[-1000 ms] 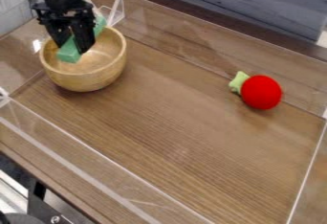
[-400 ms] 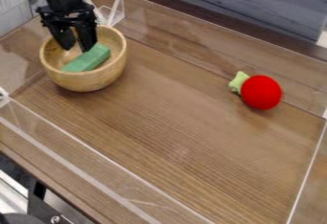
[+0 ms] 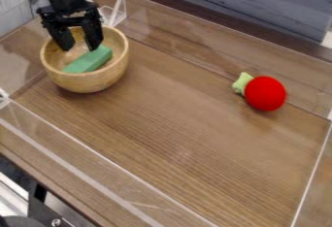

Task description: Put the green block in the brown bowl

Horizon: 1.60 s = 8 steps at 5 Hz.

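Note:
The brown bowl (image 3: 81,74) stands at the back left of the wooden table. Inside it the green block (image 3: 89,60) lies flat, leaning toward the right side of the bowl. My gripper (image 3: 74,41) hangs over the bowl's far rim, pointing down, with its black fingers (image 3: 57,39) spread open. The block sits just below and between the fingers, and nothing is held.
A red round toy with a small green leaf (image 3: 263,91) lies at the right. Clear plastic walls (image 3: 26,124) fence the table on all sides. A tall clear panel (image 3: 115,13) stands just behind the bowl.
A second ago the gripper held the green block over the bowl. It opened and the block dropped to lie flat in the bowl; the fingers now stand wider.

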Each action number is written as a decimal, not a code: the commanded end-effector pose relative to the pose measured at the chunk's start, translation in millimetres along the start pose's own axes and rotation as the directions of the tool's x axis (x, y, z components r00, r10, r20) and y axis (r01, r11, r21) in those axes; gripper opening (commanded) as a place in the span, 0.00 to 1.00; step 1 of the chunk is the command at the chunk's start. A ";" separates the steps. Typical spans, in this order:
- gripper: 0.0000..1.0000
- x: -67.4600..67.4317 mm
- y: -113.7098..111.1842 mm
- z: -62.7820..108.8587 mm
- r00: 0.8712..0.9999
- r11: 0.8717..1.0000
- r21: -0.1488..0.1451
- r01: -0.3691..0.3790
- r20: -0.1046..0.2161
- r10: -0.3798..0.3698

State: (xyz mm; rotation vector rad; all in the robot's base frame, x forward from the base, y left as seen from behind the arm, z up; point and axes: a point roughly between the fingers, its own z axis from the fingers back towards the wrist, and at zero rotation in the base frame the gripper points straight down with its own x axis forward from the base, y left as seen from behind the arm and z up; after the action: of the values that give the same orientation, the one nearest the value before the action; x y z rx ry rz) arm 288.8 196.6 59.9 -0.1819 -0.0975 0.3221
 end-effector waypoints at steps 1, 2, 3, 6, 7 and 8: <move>1.00 18.4 -9.9 2.1 0.998 0.999 0.030 -0.018 0.057 0.017; 1.00 24.5 -17.8 -13.9 0.997 0.998 0.039 -0.054 0.052 0.052; 0.00 32.7 -16.4 -16.1 0.999 0.999 0.041 -0.032 0.044 0.030; 1.00 34.6 -19.8 5.4 0.996 0.997 -0.016 -0.073 0.059 0.074; 1.00 37.0 -20.9 23.6 0.996 0.999 -0.024 -0.041 0.076 0.043; 1.00 40.6 -27.6 36.4 0.995 0.999 -0.033 -0.027 0.098 0.030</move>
State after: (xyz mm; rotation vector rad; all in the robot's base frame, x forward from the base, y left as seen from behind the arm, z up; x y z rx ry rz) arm 323.1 183.8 65.8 -0.2452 -0.0950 0.3794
